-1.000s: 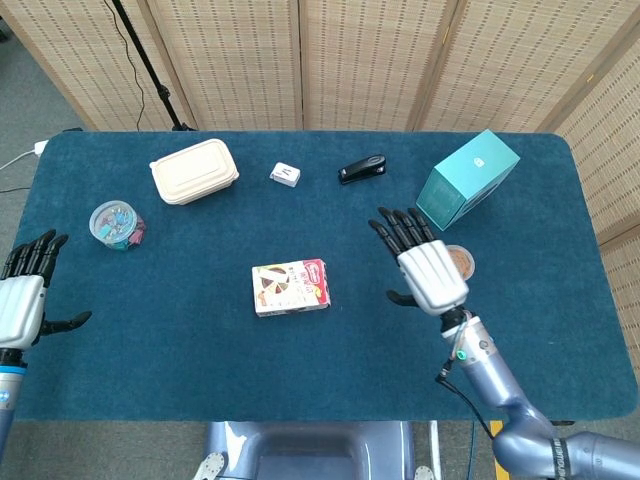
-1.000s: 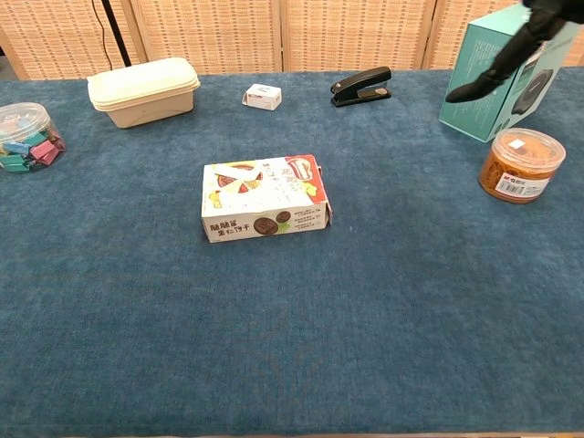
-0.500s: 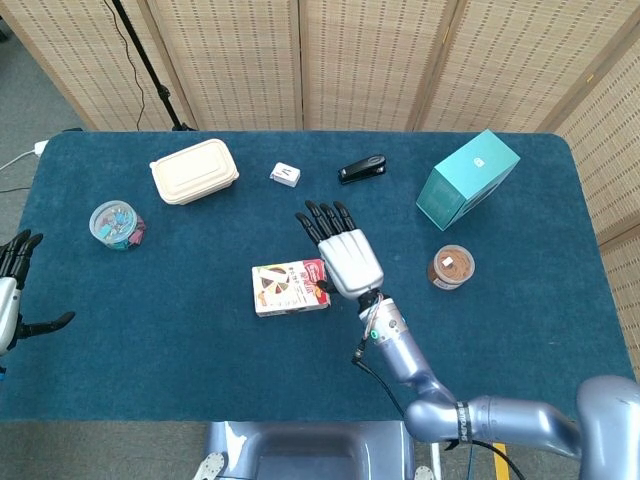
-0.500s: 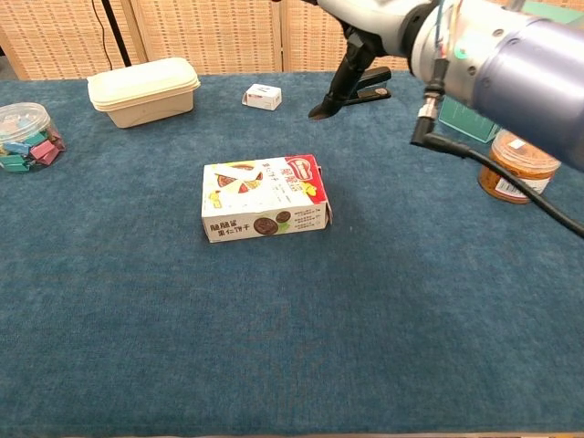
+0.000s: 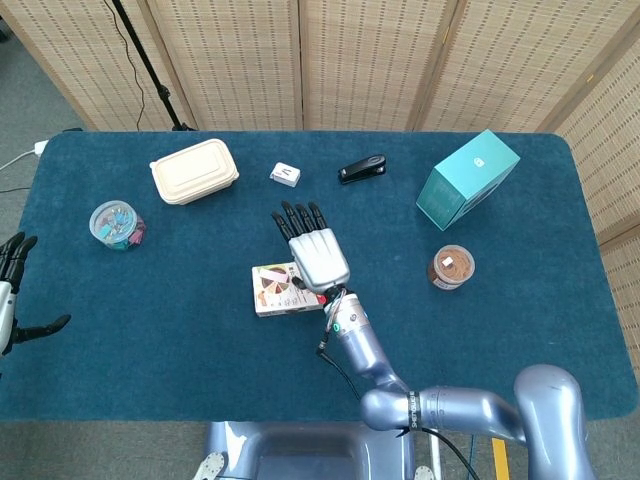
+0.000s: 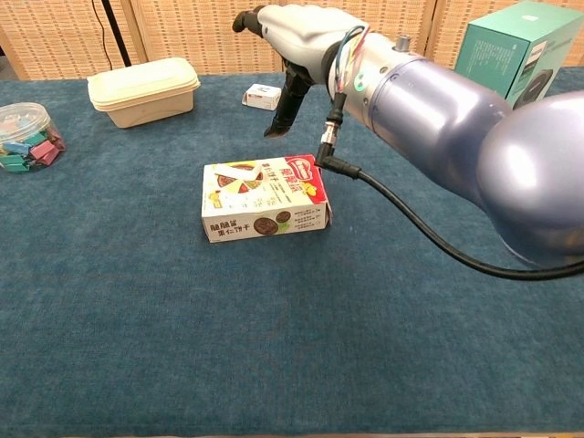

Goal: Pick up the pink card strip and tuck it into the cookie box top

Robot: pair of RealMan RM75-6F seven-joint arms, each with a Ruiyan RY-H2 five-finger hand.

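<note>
Silver right hand (image 5: 316,255) moved over cookie box (image 5: 281,290)

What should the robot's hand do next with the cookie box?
Probably lower the right hand toward the cookie box. In the head view its fingers are spread and hold nothing, and in the chest view the hand hangs above the box, not touching it. The pink strip at the box's right end sits just below, so coming down there seems the natural step.
</note>
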